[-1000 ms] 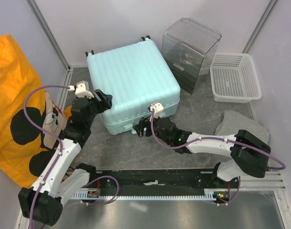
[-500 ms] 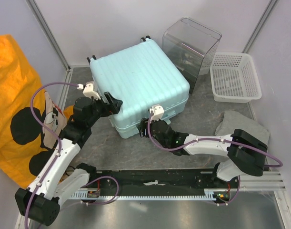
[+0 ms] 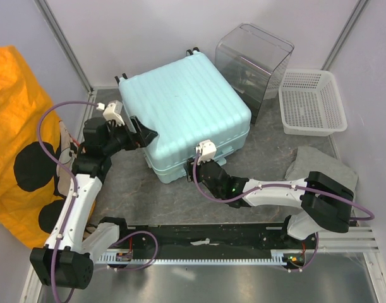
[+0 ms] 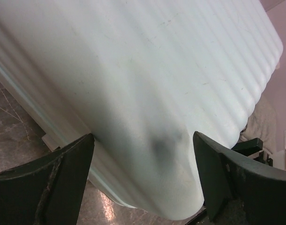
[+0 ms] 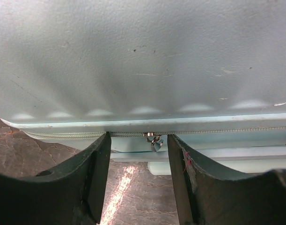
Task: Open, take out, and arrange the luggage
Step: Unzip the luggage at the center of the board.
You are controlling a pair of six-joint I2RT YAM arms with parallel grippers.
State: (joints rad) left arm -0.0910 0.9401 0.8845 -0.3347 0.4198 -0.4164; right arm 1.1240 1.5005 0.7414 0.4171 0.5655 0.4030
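The luggage [image 3: 186, 110] is a mint ribbed hard-shell suitcase lying flat and closed in the middle of the table, turned slightly askew. My left gripper [image 3: 144, 131] is open at its left side, with the shell's rounded corner [image 4: 147, 140] between the spread fingers. My right gripper [image 3: 194, 172] is open against the near side. In the right wrist view the zipper line and a small metal zipper pull [image 5: 153, 139] sit between my fingertips, untouched. The suitcase wheels [image 3: 193, 50] show at the far edge.
A clear plastic box [image 3: 253, 63] stands right behind the suitcase. A white mesh basket [image 3: 311, 101] is at the far right. A grey cloth [image 3: 322, 167] lies near the right arm. An orange bag [image 3: 19, 126] with black shapes fills the left side.
The suitcase has turned and shifted right over the last second. My left gripper has stayed at its left side. My right gripper has stayed at the near edge, closing on the zipper.
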